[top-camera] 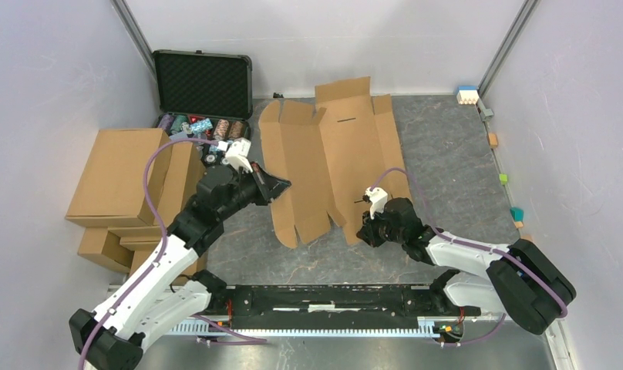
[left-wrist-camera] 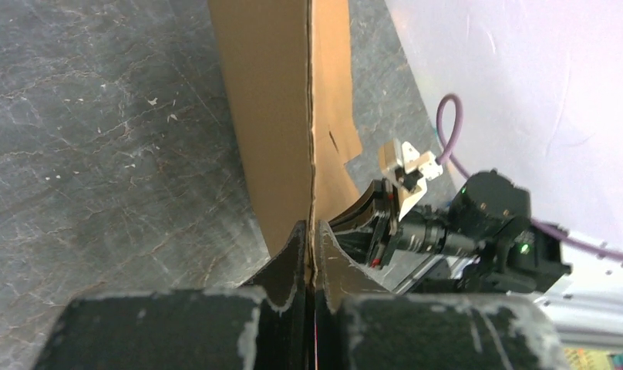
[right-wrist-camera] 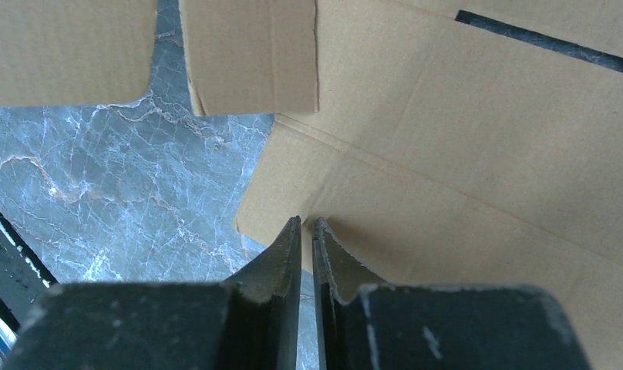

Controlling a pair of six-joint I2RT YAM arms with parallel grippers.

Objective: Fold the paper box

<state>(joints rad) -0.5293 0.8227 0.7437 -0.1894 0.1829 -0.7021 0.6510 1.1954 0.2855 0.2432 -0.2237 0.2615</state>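
The paper box point(top-camera: 331, 154), a die-cut sheet of brown cardboard, is seen opened out at the middle of the grey marbled tabletop point(top-camera: 447, 154), its left side lifted well off it, its slotted panel toward the far wall. Its left edge is clamped between the closed jaws of the left gripper point(top-camera: 276, 187). In the left wrist view, the sheet point(left-wrist-camera: 270, 100) is shown edge-on, running straight out from the pinched fingertips of that gripper point(left-wrist-camera: 311, 235). The right gripper point(top-camera: 366, 229) is placed at the sheet's near edge. From the right wrist, its jaws point(right-wrist-camera: 307, 227) are seen drawn almost together, a thin slit left between them, over the cardboard point(right-wrist-camera: 463, 154). Whether anything is pinched there cannot be told. Stacked brown cartons point(top-camera: 119, 173) and an open black case point(top-camera: 203, 81) are seen at the left.
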